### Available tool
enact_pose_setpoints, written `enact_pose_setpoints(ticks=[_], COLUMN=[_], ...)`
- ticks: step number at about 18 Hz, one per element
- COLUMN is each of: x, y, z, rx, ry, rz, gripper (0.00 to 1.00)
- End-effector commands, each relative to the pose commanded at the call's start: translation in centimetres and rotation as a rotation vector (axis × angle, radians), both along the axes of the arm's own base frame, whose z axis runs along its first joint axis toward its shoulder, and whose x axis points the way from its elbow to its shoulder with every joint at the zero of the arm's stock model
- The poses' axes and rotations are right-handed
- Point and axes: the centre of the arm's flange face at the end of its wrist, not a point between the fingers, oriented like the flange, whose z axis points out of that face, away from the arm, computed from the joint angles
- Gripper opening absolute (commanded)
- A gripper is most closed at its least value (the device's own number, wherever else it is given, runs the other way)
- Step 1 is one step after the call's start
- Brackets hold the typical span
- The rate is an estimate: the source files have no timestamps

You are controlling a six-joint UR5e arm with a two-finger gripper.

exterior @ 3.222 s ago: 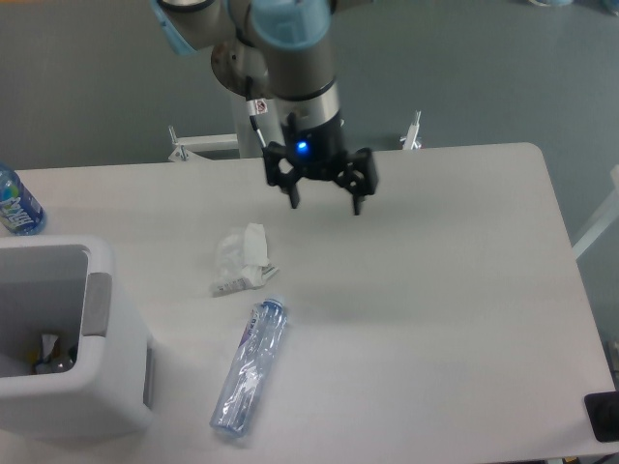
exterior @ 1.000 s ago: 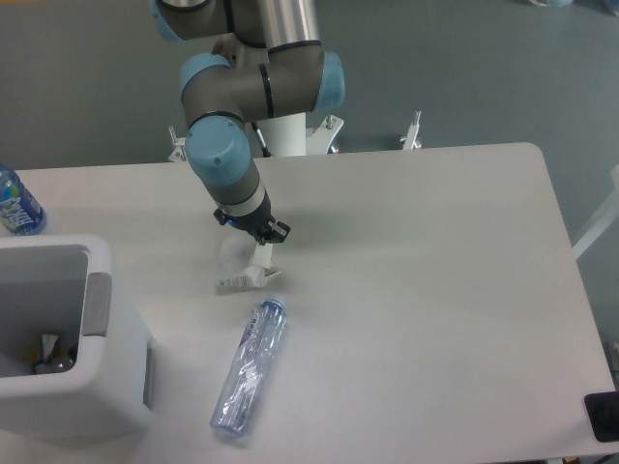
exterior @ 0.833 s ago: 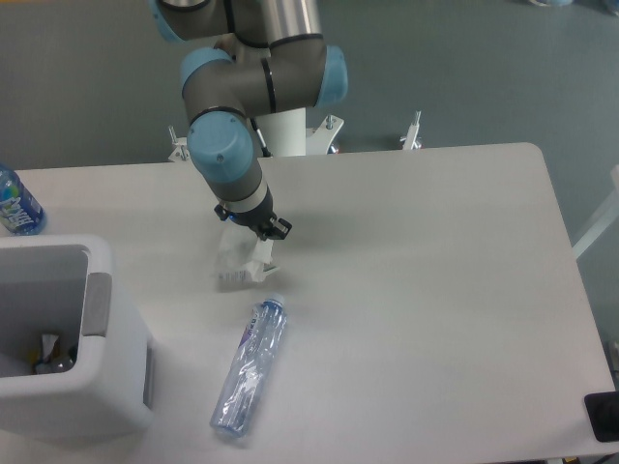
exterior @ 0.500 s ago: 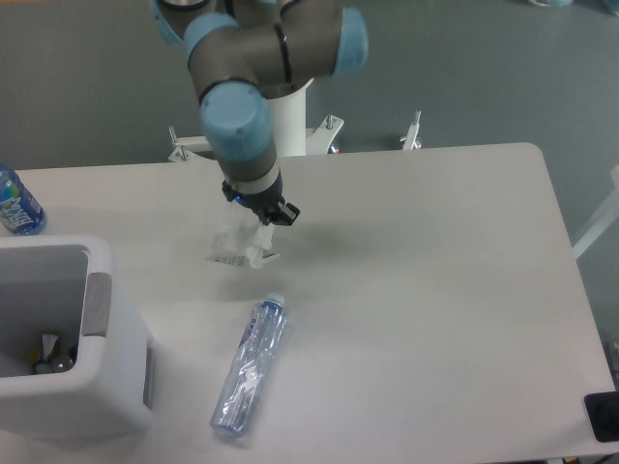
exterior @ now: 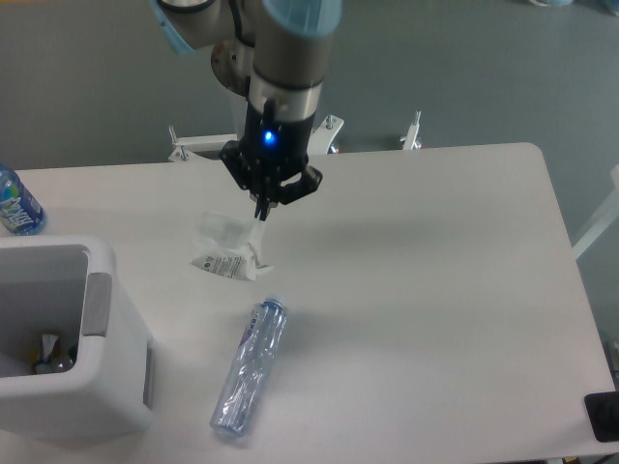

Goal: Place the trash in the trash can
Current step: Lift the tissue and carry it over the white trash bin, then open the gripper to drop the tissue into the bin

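My gripper (exterior: 261, 214) is shut on the top corner of the crumpled white wrapper (exterior: 227, 251), which hangs from it above the table, left of centre. The wrapper shows small print on its lower edge. The crushed clear bluish bottle (exterior: 250, 366) lies on the table below it, tilted, cap end toward the gripper. The white trash can (exterior: 58, 338) stands at the lower left with its top opening facing up and a grey strip on its right rim.
A blue-labelled water bottle (exterior: 16, 202) stands at the far left edge behind the trash can. Some items lie inside the can. The white table (exterior: 435, 290) stretches to the right; a dark object (exterior: 604, 416) sits at its lower right corner.
The gripper came down on the wrapper, shut on it and has lifted it off the table, swinging upright. The wrapper now hangs slightly left of where it lay. The bottle has not moved.
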Motion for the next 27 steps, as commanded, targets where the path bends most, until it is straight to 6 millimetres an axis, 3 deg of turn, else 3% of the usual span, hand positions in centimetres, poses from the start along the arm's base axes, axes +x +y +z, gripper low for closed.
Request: enact_pose_setpoints(ticks=[3, 5, 8, 13, 16, 17, 18, 20, 23, 27], x=[0.2, 2.6, 7.9, 15.0, 16.4, 16.8, 16.8, 16.6, 16.5, 16.4], y=[1.0, 2.6, 6.4, 10.4, 11.5, 11.9, 12.3, 12.8, 12.9, 12.8], z=[1.4, 1.8, 0.9, -0.5, -1.5, -2.0, -2.5, -2.1, -1.6, -1.4], rx=[0.106, 0.139, 0.149, 0.143, 0.129, 0.123, 0.116, 0.157, 0.185, 0.185], ry=[-0.029, -0.041, -0.047, -0.057, -0.068, -0.071, -0.072, -0.044, -0.025, -0.028], rz=[0.108, 0.092, -0.022, -0.169, -0.201, -0.213, -0.218, -0.221, -0.221, -0.208], gripper=[0.0, 0.0, 0.0, 0.0, 0.04, 0.09, 0.22, 0.79, 0.98, 1.0])
